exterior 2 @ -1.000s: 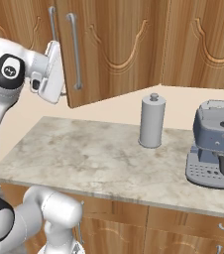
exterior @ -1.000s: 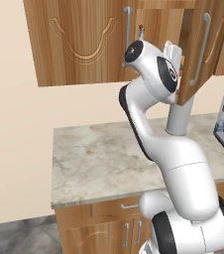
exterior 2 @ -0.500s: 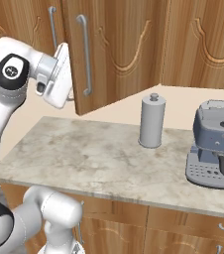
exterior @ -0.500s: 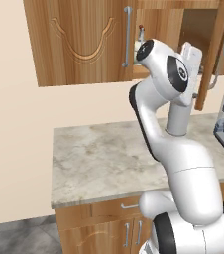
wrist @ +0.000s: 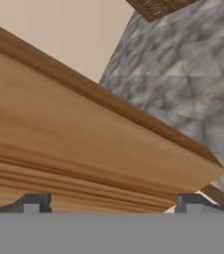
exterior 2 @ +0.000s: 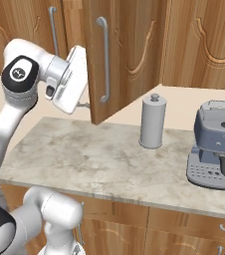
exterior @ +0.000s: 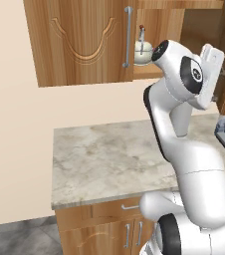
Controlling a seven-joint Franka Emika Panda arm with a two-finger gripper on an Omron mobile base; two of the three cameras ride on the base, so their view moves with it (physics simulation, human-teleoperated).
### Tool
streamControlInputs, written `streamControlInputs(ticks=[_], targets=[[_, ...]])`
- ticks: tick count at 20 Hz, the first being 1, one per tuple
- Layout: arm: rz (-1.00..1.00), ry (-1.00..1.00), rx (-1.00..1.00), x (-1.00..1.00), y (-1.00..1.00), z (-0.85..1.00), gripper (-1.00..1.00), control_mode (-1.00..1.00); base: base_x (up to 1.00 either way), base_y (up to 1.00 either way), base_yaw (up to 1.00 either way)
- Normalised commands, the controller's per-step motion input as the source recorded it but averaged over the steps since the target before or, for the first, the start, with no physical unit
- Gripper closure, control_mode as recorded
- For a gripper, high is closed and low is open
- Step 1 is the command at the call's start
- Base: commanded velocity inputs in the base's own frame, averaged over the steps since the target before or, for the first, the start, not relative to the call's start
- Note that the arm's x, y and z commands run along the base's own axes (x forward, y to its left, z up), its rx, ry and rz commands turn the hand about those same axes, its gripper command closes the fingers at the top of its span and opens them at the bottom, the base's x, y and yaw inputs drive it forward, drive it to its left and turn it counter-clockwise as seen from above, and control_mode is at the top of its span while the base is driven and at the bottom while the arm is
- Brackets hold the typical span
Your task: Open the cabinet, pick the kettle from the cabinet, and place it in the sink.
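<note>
Our tool [wrist: 111,201] stands released, its two dark tips wide apart at the bottom of the hand view, close against the wooden cabinet [exterior: 84,40] door. In the left base view the kettle [exterior: 143,46] sits at top centre, inside the opened cabinet. At the right base view's centre, a grey canister [exterior 2: 152,121] stands on our marble worktop [exterior 2: 84,159], beside a coffee machine [exterior 2: 216,144].
</note>
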Motion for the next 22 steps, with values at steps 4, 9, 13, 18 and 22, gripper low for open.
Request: streamControlInputs(ticks=[4,9,13,18,22], targets=[[-0.06,0.00,-0.04,-0.25,-0.44,0.00,-1.00,-1.00,0.00,0.00,0.00],[0.00,0.00,-0.09,-0.20,-0.46,-0.01,-1.00,-1.00,0.00,0.00,0.00],[0.00,0.01,-0.12,-0.19,-0.46,0.00,-1.00,-1.00,0.00,0.00,0.00],[0.00,0.12,-0.10,-0.12,-0.45,-0.01,-1.00,-1.00,0.00,0.00,0.00],[0.00,0.22,-0.08,-0.02,-0.46,0.00,-1.00,-1.00,0.00,0.00,0.00]])
